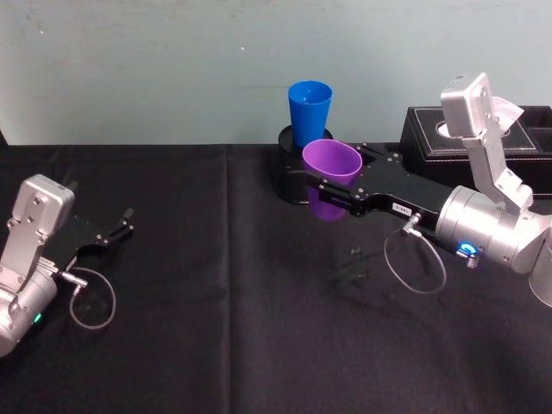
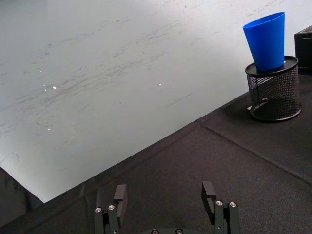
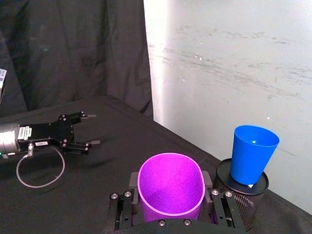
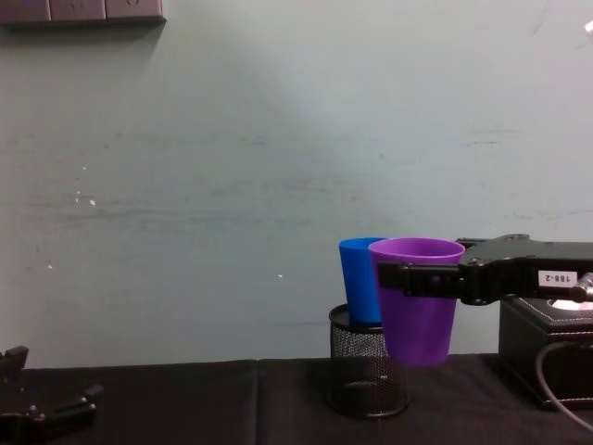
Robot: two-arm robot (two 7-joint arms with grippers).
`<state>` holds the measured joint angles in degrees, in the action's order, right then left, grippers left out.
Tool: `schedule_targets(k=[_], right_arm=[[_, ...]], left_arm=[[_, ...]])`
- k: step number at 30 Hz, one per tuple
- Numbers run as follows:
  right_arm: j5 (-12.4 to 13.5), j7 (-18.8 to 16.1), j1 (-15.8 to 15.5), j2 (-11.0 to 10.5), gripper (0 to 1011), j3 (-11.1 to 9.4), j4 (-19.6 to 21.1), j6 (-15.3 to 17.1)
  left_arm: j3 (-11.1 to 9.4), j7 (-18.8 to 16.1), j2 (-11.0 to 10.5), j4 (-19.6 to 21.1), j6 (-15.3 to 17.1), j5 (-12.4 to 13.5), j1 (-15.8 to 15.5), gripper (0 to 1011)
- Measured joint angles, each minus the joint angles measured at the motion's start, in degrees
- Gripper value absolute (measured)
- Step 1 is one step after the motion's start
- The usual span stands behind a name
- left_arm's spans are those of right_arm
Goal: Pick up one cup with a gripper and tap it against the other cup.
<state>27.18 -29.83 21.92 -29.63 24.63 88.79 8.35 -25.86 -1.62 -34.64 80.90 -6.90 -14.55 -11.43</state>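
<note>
The purple cup (image 1: 331, 166) is upright and lifted off the table, with my right gripper (image 1: 330, 191) shut on it around its upper part. The wrist view shows that gripper (image 3: 170, 207) with a finger on each side of the purple cup (image 3: 170, 184). The blue cup (image 1: 310, 110) stands upright on an upturned black wire-mesh pen holder (image 1: 287, 177) just behind and left of the purple one. A small gap shows between the blue cup (image 3: 252, 153) and the purple one. From the chest, the purple cup (image 4: 417, 311) partly overlaps the blue cup (image 4: 358, 278). My left gripper (image 1: 119, 231) rests open at the far left.
A black box (image 1: 528, 138) stands at the back right, behind my right arm. A black cloth (image 1: 216, 328) covers the table, with open room in the middle and front. A pale wall runs along the back edge. A cable loops under each wrist.
</note>
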Motion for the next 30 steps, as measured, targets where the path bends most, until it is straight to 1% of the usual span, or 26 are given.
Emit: schedule_targets(k=[21,22,23,24,27,30], right_arm=[[0.00,0.00,0.00,0.00,726,0.00,0.00,0.00],[-0.08,-0.76,1.67,1.83,726,1.57,-4.10,-0.63],[-0.15,-1.16,2.41,2.86,724,2.45,-6.23,-0.89],[-0.27,-2.12,3.91,4.79,724,3.86,-10.38,-1.53],[-0.40,-3.43,5.74,7.09,724,5.27,-15.50,-2.52],[-0.41,-3.94,6.55,7.96,724,5.79,-17.56,-3.03]], left_arm=[[0.00,0.00,0.00,0.00,0.00,0.00,0.00,1000],[0.00,-0.01,0.00,0.00,0.00,0.00,0.00,1000],[0.00,0.00,0.00,0.01,-0.02,0.00,-0.01,1000],[0.00,0.00,-0.01,0.01,-0.01,0.00,-0.01,1000],[0.00,0.00,-0.01,0.00,-0.01,0.00,-0.01,1000],[0.00,0.00,0.00,0.00,0.00,0.00,0.00,1000]])
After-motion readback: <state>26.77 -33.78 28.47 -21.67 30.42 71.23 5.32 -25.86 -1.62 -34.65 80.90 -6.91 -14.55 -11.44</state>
